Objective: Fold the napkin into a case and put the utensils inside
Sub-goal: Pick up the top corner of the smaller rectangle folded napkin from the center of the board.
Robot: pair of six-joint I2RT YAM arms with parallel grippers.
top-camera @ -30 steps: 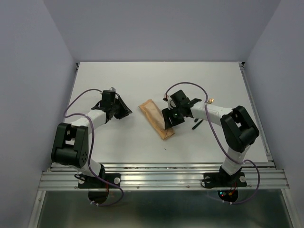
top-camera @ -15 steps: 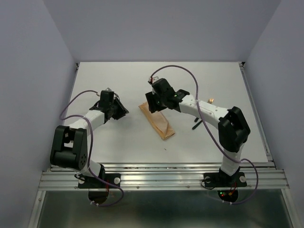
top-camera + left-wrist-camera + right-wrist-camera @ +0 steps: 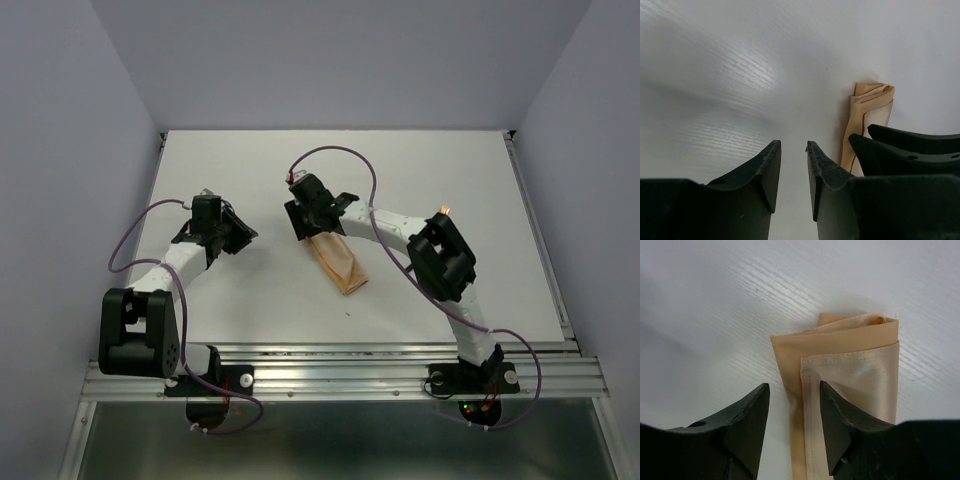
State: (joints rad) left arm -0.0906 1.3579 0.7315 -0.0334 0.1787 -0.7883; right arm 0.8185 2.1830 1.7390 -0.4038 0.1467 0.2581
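Note:
The peach-orange napkin (image 3: 338, 262) lies folded into a narrow strip mid-table, layered with a stitched hem on top (image 3: 850, 370). My right gripper (image 3: 310, 210) hovers open over its far left end, the fingers straddling the strip's left edge (image 3: 793, 385) with nothing held. My left gripper (image 3: 225, 230) is to the left of the napkin over bare table, open by a narrow gap (image 3: 793, 143) and empty. In the left wrist view the napkin's end (image 3: 867, 107) shows beside the right gripper's dark fingers (image 3: 910, 145). One gold utensil head (image 3: 443, 211) peeks out by the right arm; the rest of the utensils are hidden.
Purple cables (image 3: 335, 152) loop over both arms. The right arm's elbow (image 3: 440, 258) sits over the table right of the napkin. Walls enclose the white table (image 3: 250, 160) at the back and sides, with a metal rail (image 3: 340, 372) along the near edge.
My right gripper has swung from the napkin's near end up to its far left end, its jaws narrowing a little. My left gripper has drifted left and away from the napkin.

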